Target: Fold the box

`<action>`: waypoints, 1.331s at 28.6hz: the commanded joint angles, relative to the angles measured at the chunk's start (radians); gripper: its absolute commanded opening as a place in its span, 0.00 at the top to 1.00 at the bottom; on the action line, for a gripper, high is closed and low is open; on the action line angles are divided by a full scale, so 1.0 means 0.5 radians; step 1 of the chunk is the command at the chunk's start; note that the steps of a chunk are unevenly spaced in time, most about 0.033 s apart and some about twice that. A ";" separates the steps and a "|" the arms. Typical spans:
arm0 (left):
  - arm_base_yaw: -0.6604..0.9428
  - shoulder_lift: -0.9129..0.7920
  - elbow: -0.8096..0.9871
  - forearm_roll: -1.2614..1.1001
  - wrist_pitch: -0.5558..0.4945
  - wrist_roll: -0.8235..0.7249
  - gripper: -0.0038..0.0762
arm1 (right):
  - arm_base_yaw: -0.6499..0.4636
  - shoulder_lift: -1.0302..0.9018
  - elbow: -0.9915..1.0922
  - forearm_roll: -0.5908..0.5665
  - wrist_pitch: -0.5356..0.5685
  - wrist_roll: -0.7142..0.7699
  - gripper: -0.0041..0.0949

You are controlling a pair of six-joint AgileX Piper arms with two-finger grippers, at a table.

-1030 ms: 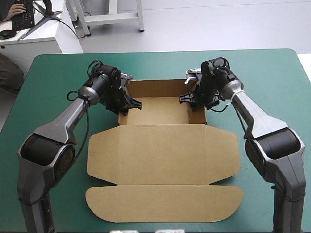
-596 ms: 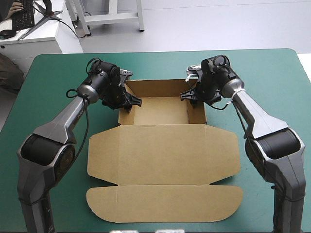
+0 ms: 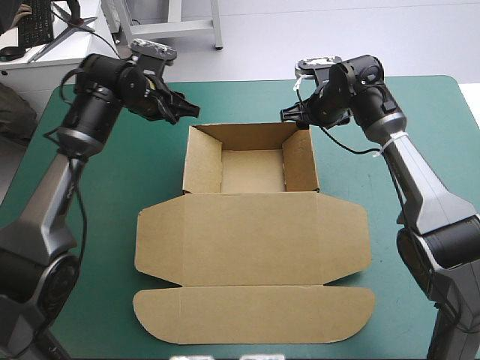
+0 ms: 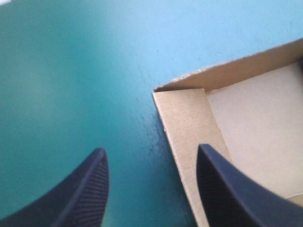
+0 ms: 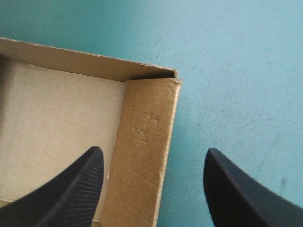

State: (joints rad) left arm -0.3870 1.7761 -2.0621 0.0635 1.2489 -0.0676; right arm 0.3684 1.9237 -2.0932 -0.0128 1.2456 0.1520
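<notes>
Your left tool (image 3: 186, 111) and right tool (image 3: 294, 118) are lifting off the box (image 3: 251, 172), both open, maybe because its walls are standing alone.

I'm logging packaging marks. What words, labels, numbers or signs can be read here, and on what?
None can be read.
The box is plain brown board: no print shows on its tray, walls or flat lid in any view.
The table cover is bare teal-green, without marks.
</notes>
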 commanded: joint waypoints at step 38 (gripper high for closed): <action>-0.001 -2.726 2.716 -0.045 -0.366 0.092 0.96 | -0.011 0.201 0.233 0.187 0.017 -0.018 0.47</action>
State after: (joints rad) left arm -0.3860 0.4623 -0.7527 0.0480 1.1619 -0.0055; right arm 0.3684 2.0781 -1.9517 0.0488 1.2390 0.1512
